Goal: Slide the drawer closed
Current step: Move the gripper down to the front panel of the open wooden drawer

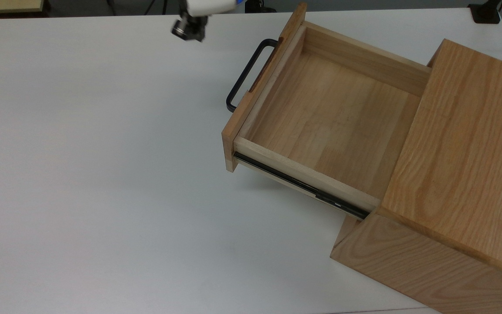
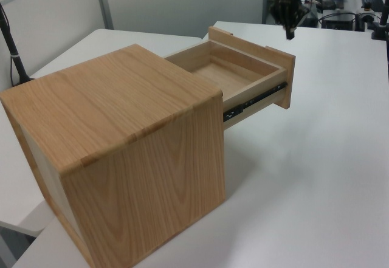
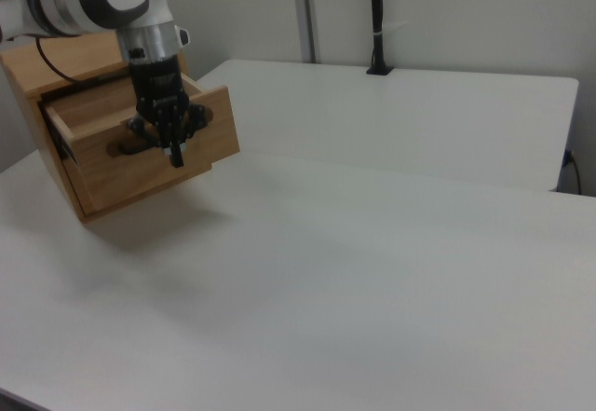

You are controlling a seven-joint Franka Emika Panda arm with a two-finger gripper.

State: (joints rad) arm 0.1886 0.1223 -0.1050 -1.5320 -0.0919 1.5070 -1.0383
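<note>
The table (image 1: 103, 174) is carrying the oak cabinet (image 1: 464, 144) at the top view's right edge, and the drawer (image 1: 320, 113) is sticking far out of it toward the middle of the table, its black handle (image 1: 244, 76) facing the open surface. The pincer (image 3: 175, 155) is hanging in front of the drawer front near the handle, apparently not touching it, and it is clenched. If the push lands off-centre or snags on the handle, the drawer is likely binding on its rails (image 1: 303, 187), or the whole cabinet is sliding across the table instead of the drawer going in.
</note>
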